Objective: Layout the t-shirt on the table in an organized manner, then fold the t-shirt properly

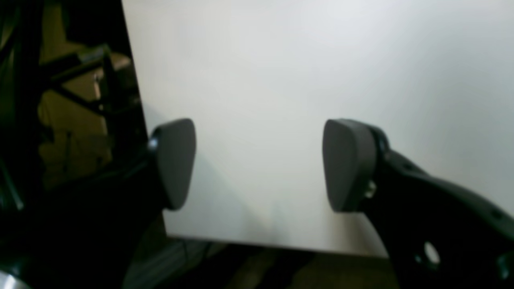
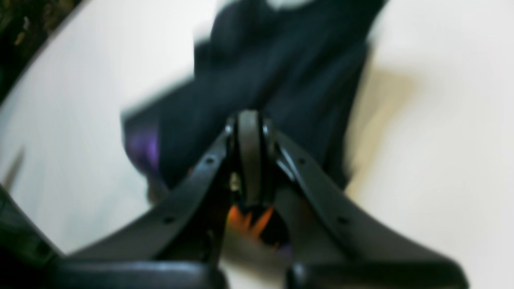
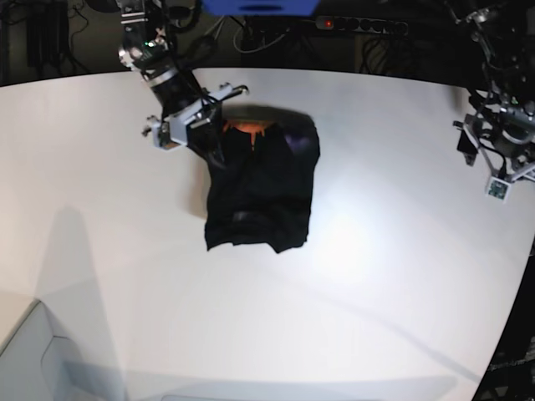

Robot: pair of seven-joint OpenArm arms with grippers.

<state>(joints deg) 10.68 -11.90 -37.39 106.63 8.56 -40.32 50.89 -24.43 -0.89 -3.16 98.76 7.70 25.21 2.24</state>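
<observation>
— Where was the black cotton t-shirt (image 3: 263, 188) with its orange-and-purple print?

— Mid white smooth table (image 3: 376, 276); we saw right gripper (image 3: 216, 136) shut and empty above its 11 o'clock corner; shirt trailed toward 5.

— Left gripper (image 3: 493, 159)?

— Apart, empty, far at 3 o'clock.

No text, label, brand, number or sign is showing legibly anywhere; the t-shirt's (image 3: 261, 185) print is appearing only as blurred orange and purple patches near the table's (image 3: 401, 276) far edge.
</observation>
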